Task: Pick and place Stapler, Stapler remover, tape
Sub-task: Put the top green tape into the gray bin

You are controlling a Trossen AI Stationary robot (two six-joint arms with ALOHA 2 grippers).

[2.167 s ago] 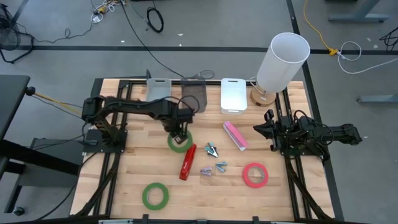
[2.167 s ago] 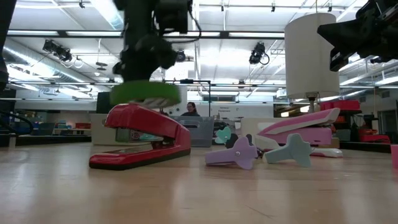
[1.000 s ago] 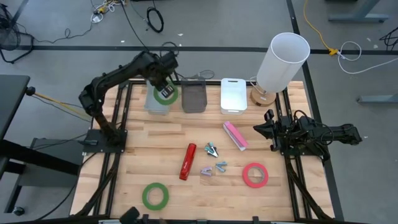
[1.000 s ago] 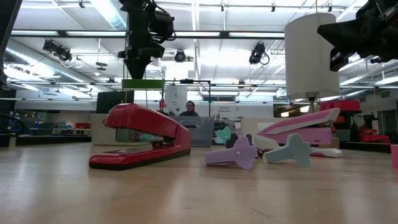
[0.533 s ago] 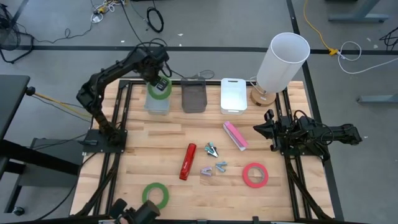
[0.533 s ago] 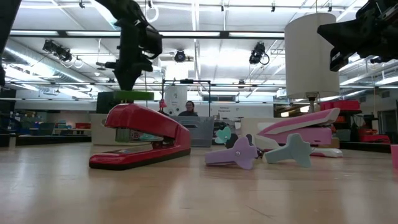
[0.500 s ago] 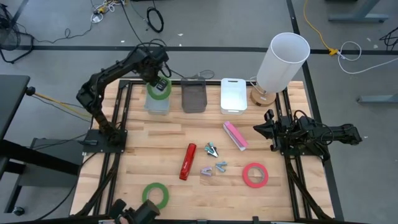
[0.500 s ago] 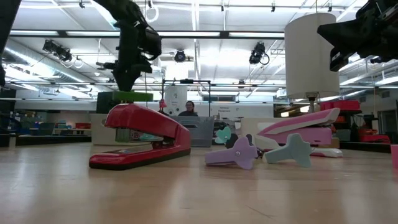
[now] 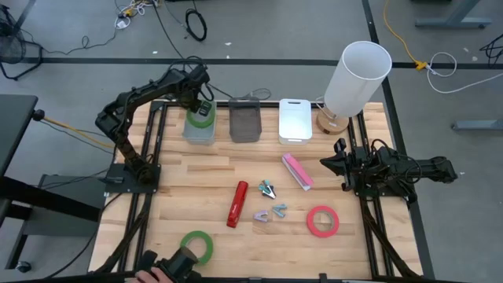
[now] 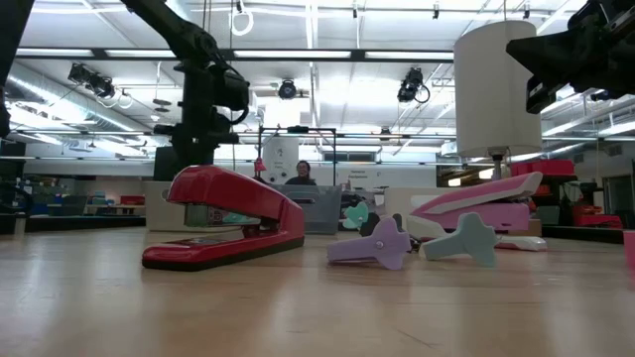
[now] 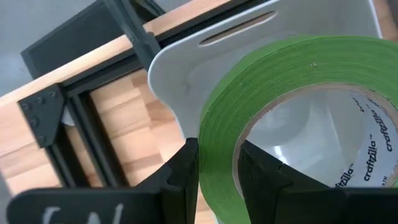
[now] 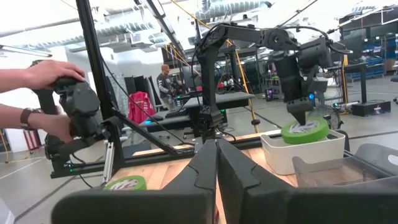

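Note:
My left gripper (image 9: 202, 109) is shut on a green tape roll (image 9: 200, 119) and holds it over the leftmost white bin (image 9: 191, 134) at the table's far edge. In the right wrist view the roll (image 12: 305, 130) sits at the height of the bin's rim (image 12: 273, 142). A second green tape roll (image 9: 196, 246) and a red-pink one (image 9: 322, 221) lie flat on the table. The red stapler (image 9: 236, 204), the pink stapler (image 9: 297, 170) and three small stapler removers (image 9: 269, 189) lie mid-table. My right gripper (image 9: 334, 161) waits shut at the right edge. My left gripper (image 11: 217, 177) pinches the roll's wall (image 11: 219, 143), with one finger (image 11: 255, 171) inside the open centre and the other (image 11: 183, 171) outside. The fingers come from above, pointing steeply down. The roll hangs below them, slightly tilted, over the bin; whether it touches the bin I cannot tell.
A dark bin (image 9: 245, 122) and another white bin (image 9: 295, 120) stand beside the first along the far edge. A white lamp (image 9: 355, 79) stands at the far right. A person's hands (image 12: 37, 93) hold a dark device at the table's near edge (image 9: 177, 267).
My left gripper has moved level from mid-table to over the leftmost white bin, shifting slightly to the table's left and rolling its wrist. The green roll, still held, has been carried from near the red stapler to over the bin. A person's hand with a dark device has come in at the near edge.

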